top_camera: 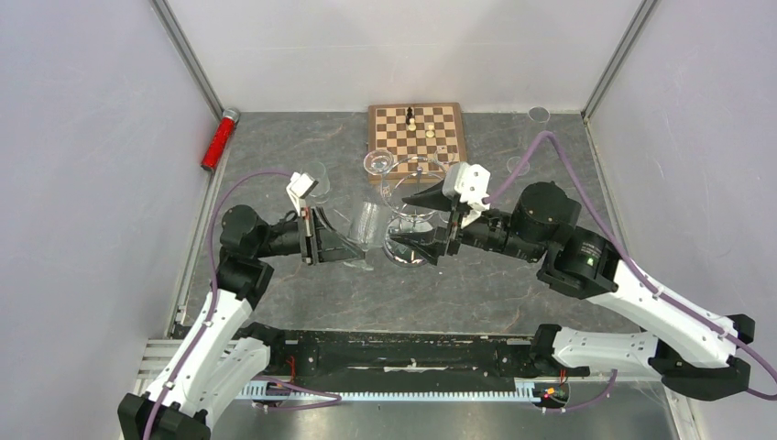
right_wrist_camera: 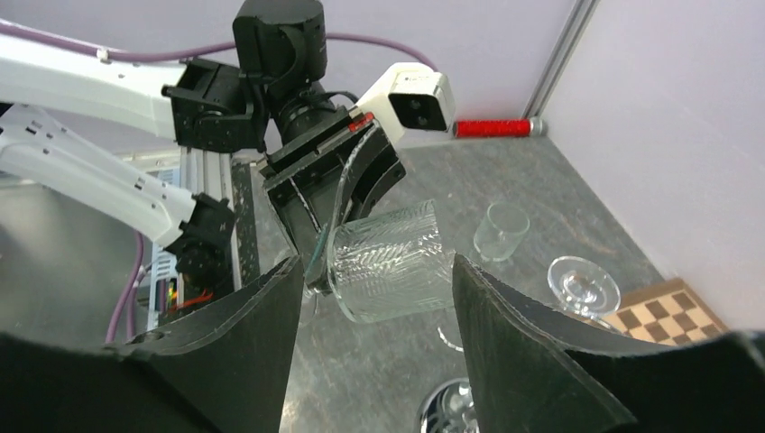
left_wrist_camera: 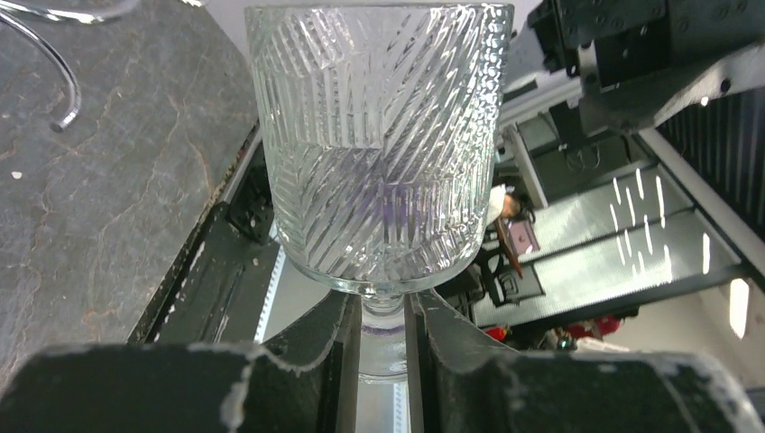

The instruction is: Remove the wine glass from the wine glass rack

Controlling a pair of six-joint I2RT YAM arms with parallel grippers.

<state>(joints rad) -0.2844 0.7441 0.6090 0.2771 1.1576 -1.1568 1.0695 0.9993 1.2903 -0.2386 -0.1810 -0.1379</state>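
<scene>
My left gripper (top_camera: 344,240) is shut on the stem of a ribbed wine glass (top_camera: 366,225) and holds it on its side above the table, just left of the chrome wine glass rack (top_camera: 417,183). In the left wrist view the stem (left_wrist_camera: 383,316) sits pinched between the fingers (left_wrist_camera: 307,352), with the bowl (left_wrist_camera: 379,135) beyond them. My right gripper (top_camera: 399,218) is open and empty, its jaws spread wide over the rack's mirrored base (right_wrist_camera: 447,410) and facing the held glass (right_wrist_camera: 388,262). A second stemmed glass (top_camera: 377,163) is at the rack's far left.
A wooden chessboard (top_camera: 417,130) with a few pieces lies behind the rack. A small tumbler (top_camera: 316,179) stands left of the rack. One more clear glass is at the back right. A red cylinder (top_camera: 218,139) lies by the left wall.
</scene>
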